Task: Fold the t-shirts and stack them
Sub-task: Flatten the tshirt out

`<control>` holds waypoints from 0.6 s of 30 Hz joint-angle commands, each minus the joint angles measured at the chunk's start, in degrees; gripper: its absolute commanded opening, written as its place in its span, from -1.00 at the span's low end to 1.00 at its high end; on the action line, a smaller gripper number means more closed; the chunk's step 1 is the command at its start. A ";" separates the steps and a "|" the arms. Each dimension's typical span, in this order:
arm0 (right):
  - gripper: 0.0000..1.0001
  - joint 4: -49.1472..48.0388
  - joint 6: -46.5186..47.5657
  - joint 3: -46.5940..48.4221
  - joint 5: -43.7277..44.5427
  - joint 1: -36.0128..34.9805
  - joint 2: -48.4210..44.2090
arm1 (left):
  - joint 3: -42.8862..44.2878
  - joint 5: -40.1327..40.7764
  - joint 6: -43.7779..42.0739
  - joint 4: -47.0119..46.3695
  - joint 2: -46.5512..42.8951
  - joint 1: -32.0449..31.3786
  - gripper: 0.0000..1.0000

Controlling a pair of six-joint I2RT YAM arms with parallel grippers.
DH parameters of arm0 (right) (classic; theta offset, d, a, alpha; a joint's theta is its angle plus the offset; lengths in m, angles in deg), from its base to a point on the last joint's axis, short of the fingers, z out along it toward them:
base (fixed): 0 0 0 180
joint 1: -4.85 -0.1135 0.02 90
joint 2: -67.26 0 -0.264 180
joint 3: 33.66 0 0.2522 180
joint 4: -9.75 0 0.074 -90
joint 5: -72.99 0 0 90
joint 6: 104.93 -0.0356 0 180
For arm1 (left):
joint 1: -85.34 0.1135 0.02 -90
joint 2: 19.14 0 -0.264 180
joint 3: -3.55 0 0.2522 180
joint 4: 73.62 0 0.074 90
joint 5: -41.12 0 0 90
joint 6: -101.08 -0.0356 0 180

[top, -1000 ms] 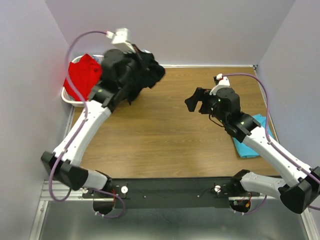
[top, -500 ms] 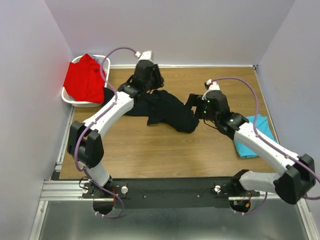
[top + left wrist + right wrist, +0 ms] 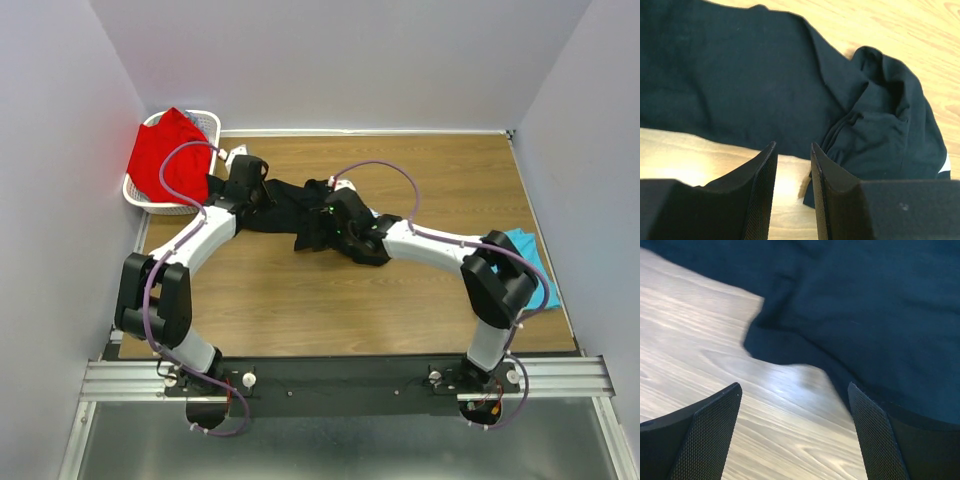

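A large black cloth t-shirt (image 3: 290, 212) lies crumpled and spread sideways on the far middle of the brown wood-grain table (image 3: 440, 180), with both arms reaching in over it. The left gripper (image 3: 792, 146) hangs low over the shirt's left end. Its two dark fingers (image 3: 762, 190) are parted by a narrow gap with nothing between them, so it is released. Bare wood and the shirt's near edge show through that gap, and a bunched fold lies just to the right (a sliver of white shows at that fold's far right edge). The right gripper (image 3: 795, 386) sits over the shirt's middle, its jaws spread wide and empty above the table beside the hem, with the cloth close to one pad (image 3: 870, 435). A bright red cloth t-shirt (image 3: 165, 160) is heaped in a white plastic lattice basket (image 3: 208, 118) at the far left corner. A turquoise cloth t-shirt (image 3: 528, 252) lies at the right edge of the table, partly hidden by the right arm.
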State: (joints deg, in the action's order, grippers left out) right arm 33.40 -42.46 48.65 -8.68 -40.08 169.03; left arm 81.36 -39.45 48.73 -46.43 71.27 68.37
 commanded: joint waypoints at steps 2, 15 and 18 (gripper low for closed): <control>0.84 -3.12 0.89 5.88 5.35 -4.19 4.38 | -1.38 -0.03 0.23 -1.21 -5.15 1.32 -0.19; 0.63 -3.21 5.82 14.93 8.80 -7.54 17.83 | -3.67 -0.99 -1.44 -1.21 -10.08 4.84 -0.19; 0.51 -3.12 5.21 15.56 10.99 -7.46 19.33 | -4.28 -1.52 -1.61 -1.39 -10.43 4.93 -0.19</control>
State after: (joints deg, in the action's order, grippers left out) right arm 30.52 -37.80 61.90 -1.92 -47.27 185.75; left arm 78.19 -39.75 48.18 -46.95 62.57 72.92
